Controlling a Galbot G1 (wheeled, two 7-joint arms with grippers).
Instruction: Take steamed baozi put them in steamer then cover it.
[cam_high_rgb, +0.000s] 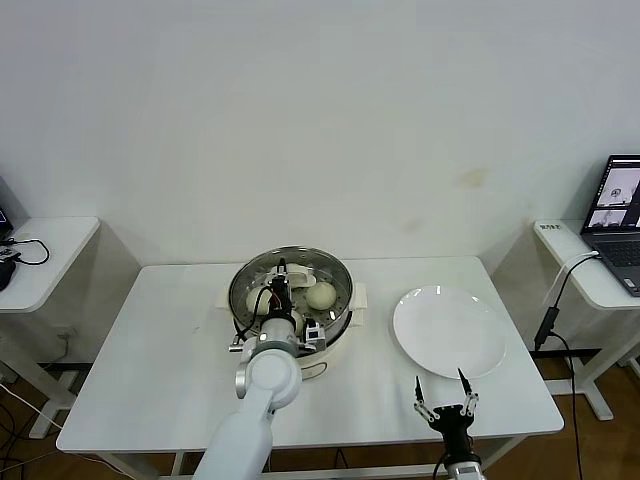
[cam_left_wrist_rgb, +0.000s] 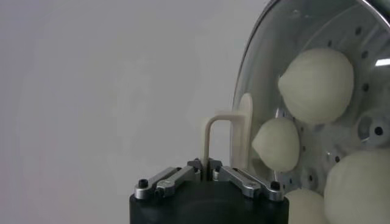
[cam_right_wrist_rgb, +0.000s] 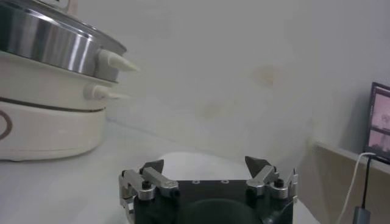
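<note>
Even, bright, diffuse light fills the head view; the white wall (cam_high_rgb: 320, 110) and table (cam_high_rgb: 160, 370) show only faint, soft shadows. The steamer (cam_high_rgb: 290, 290) rim carries small bright reflections. In the left wrist view the cover (cam_left_wrist_rgb: 262, 73) glass shows pale glare, and the near gripper body is dark and soft. The right wrist view's background is hazy and out of focus.

- Lab/test room, not a kitchen: bare white wall (cam_high_rgb: 320, 110), plain white table (cam_high_rgb: 160, 370).
- Side desks w/ laptop (cam_high_rgb: 618, 215) beyond right gripper (cam_high_rgb: 446, 404), loose cables (cam_high_rgb: 560, 300) nearby.
</note>
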